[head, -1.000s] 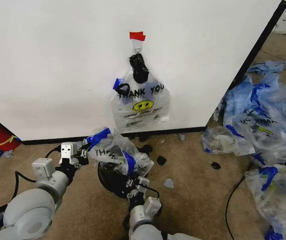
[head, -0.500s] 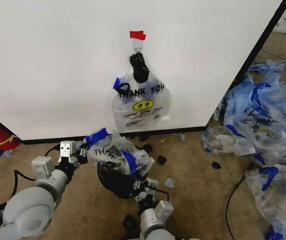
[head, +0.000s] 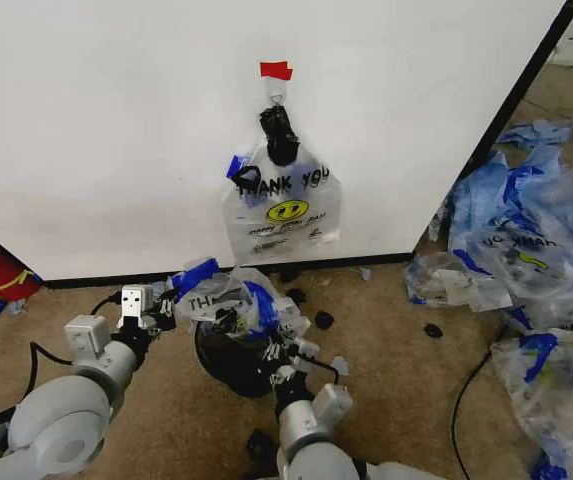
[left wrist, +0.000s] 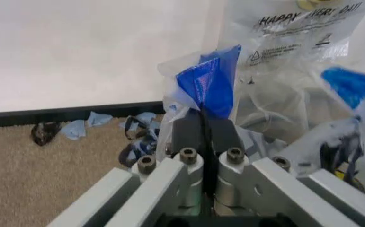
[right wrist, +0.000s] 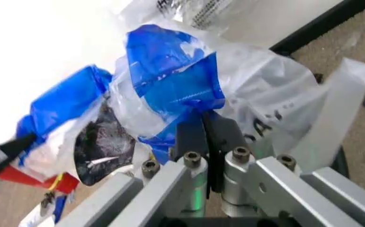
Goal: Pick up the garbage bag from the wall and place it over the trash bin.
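With the left gripper (head: 169, 297) and right gripper (head: 269, 345) both clenched on the garbage bag's (head: 228, 298) blue trim above the trash bin (head: 228, 361), uneven pulling could tear the film or tip the bin

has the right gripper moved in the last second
Yes. Against the trash bin, which stays put in the head view, the right gripper has moved mainly upward, shut on the garbage bag's blue handle.
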### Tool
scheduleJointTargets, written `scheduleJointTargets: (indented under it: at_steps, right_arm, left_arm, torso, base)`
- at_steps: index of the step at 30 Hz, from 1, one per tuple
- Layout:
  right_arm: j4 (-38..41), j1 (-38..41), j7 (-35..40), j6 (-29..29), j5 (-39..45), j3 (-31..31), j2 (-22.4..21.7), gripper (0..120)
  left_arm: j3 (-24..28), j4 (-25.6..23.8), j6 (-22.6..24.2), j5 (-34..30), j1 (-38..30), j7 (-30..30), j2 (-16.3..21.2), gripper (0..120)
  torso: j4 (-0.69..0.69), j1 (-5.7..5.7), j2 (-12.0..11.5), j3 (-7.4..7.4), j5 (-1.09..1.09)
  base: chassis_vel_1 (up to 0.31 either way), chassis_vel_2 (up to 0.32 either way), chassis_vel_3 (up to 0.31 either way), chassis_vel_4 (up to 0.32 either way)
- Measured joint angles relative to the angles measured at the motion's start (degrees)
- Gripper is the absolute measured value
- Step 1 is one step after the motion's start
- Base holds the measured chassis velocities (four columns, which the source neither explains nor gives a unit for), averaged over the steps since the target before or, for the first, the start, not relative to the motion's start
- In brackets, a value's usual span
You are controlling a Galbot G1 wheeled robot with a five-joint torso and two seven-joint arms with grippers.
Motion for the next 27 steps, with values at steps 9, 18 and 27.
scheduleJointTargets:
  at_steps: [9, 18, 27]
  right_arm:
    - [-2.04, 1.49, 5.17, -1.42, 1.4, 1.44, 3.16, 0]
    - [-4.76, 0.7, 11.47, -3.83, 1.12, 2.65, 7.56, 0]
    - [-8.74, 2.3, 13.75, -6.11, 4.11, 4.12, 12.86, 0]
  left_arm:
    - [-0.09, 0.25, -0.01, 0.51, 0.63, 0.02, -0.37, 0]
    - [0.16, 0.69, -0.06, 1.02, 1.41, 0.02, -1.12, 0]
    - [0.45, 1.15, -0.06, 1.25, 1.59, 0.1, -1.42, 0]
  torso:
    - [-0.01, 0.0, 0.01, 0.0, 0.0]
    - [-0.01, 0.0, 0.01, 0.0, -0.01]
    - [0.0, -0.01, 0.01, 0.0, -0.01]
  base:
    - [0.0, 0.0, 0.0, 0.0]
    - [0.0, 0.0, 0.0, 0.0]
    - [0.0, 0.0, 0.0, 0.0]
